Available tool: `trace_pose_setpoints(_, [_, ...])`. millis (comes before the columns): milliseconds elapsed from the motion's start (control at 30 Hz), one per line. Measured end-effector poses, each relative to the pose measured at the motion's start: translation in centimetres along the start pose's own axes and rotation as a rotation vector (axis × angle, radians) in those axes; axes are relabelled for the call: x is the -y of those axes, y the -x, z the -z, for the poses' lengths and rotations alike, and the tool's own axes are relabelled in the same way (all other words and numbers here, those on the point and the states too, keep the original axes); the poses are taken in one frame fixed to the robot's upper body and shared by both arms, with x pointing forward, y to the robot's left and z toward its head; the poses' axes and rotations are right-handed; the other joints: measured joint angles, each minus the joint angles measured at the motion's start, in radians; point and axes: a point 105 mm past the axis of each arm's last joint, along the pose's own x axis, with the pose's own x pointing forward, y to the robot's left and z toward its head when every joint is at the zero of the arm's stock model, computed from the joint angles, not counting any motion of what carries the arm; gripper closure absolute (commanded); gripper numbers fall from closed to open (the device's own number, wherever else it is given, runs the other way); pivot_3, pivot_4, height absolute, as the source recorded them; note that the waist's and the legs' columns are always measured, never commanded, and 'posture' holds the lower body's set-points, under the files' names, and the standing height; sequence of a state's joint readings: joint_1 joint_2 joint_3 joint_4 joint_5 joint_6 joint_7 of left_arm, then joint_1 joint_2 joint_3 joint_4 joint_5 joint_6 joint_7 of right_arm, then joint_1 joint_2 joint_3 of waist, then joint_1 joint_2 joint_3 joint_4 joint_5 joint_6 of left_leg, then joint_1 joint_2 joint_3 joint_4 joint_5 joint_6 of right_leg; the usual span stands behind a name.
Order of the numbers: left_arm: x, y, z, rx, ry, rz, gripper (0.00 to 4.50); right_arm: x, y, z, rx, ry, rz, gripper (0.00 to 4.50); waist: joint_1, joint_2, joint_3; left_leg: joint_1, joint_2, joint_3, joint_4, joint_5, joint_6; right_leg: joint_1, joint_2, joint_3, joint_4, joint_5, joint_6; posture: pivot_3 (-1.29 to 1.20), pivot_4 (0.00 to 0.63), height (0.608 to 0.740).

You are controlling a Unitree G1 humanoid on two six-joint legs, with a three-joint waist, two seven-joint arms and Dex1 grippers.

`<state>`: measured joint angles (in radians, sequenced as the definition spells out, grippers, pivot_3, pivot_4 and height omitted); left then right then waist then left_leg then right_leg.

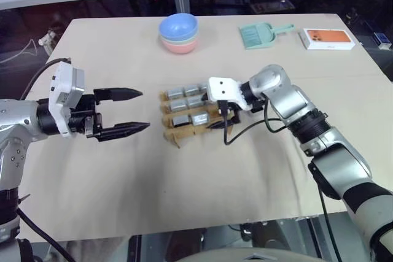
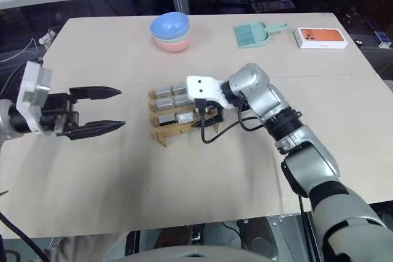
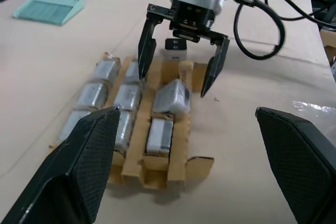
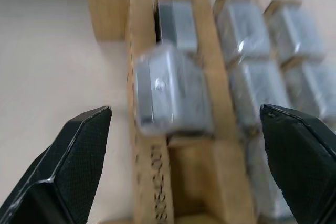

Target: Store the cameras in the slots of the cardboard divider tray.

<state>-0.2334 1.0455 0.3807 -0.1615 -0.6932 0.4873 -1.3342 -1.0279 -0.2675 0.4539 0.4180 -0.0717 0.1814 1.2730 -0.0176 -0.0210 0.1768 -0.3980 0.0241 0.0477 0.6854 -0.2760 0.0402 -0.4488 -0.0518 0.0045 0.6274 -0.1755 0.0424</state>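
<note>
1. Left end effector hovers level over the surface, fingers spread wide, aimed at the cardboard divider tray just ahead.
2. Right end effector hangs over the tray's near column, jaws apart, gripping nothing.
3. Directly beneath it, one of the cameras sits tilted, not seated.
4. Beyond: bowls, dustpan, orange box.

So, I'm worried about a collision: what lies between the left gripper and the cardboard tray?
Nothing: in the left eye view, only bare tabletop separates the open left gripper from the cardboard divider tray.
</note>
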Motion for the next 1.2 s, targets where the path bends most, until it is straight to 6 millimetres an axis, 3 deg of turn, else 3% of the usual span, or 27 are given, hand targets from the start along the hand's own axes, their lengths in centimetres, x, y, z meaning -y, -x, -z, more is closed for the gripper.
trace_pose_setpoints(167, [0.1,-0.1,0.1,-0.002,0.005,0.008,0.21,-0.2,0.0,0.3,-0.012,0.044,0.012,0.01,0.000,0.000,0.000,0.000,0.000,0.000,0.000,0.000,0.000,0.000,0.000,0.000,0.000,0.000,0.000,0.00,0.150,0.740])
trace_pose_setpoints(200, [0.1,-0.1,0.1,-0.002,0.005,0.007,0.21,-0.4,-0.1,0.6,-0.020,0.047,0.009,0.25,0.000,0.000,0.000,0.000,0.000,0.000,0.000,0.000,0.000,0.000,0.000,0.000,0.000,0.000,0.000,0.00,0.150,0.740])
trace_pose_setpoints(267, [0.1,-0.1,0.1,-0.002,0.006,0.007,0.21,-0.6,-0.2,1.0,-0.030,0.046,0.003,0.78,0.000,0.000,0.000,0.000,0.000,0.000,0.000,0.000,0.000,0.000,0.000,0.000,0.000,0.000,0.000,0.00,0.150,0.740])
trace_pose_setpoints(433, [0.0,-0.1,0.2,0.000,0.009,0.006,0.21,-0.5,-0.2,1.2,-0.044,0.079,0.019,3.33,-0.001,0.000,0.000,0.000,0.000,0.000,0.000,0.000,0.000,0.000,0.000,0.000,0.000,0.000,0.000,0.00,0.150,0.740])
trace_pose_setpoints(500, [0.1,-0.1,0.2,0.001,0.011,0.006,0.21,-0.2,-0.2,1.0,-0.042,0.082,0.029,3.95,-0.002,0.000,0.000,0.000,0.000,0.000,0.000,0.000,0.000,0.000,0.000,0.000,0.000,0.000,0.000,0.00,0.150,0.740])
trace_pose_setpoints(1133, [0.1,-0.2,0.3,0.004,0.016,0.007,0.21,-0.4,0.2,1.3,-0.045,-0.120,-0.021,3.96,0.001,0.000,0.000,0.000,0.000,0.000,-0.001,0.000,0.001,0.000,0.000,0.000,-0.001,0.000,0.000,0.00,0.150,0.740])
trace_pose_setpoints(1167, [0.1,-0.2,0.3,0.004,0.016,0.007,0.21,-0.4,0.2,1.2,-0.044,-0.118,-0.020,2.93,0.001,0.000,0.000,0.000,0.000,0.000,-0.001,0.000,0.000,0.000,0.000,0.000,-0.001,0.000,0.000,0.00,0.150,0.740])
trace_pose_setpoints(1200, [0.1,-0.2,0.3,0.004,0.017,0.007,0.21,-0.3,0.1,1.2,-0.040,-0.117,-0.017,2.62,0.000,0.000,0.000,0.000,0.000,0.000,0.000,0.000,0.000,0.000,0.000,0.000,-0.001,0.000,0.000,0.00,0.150,0.740])
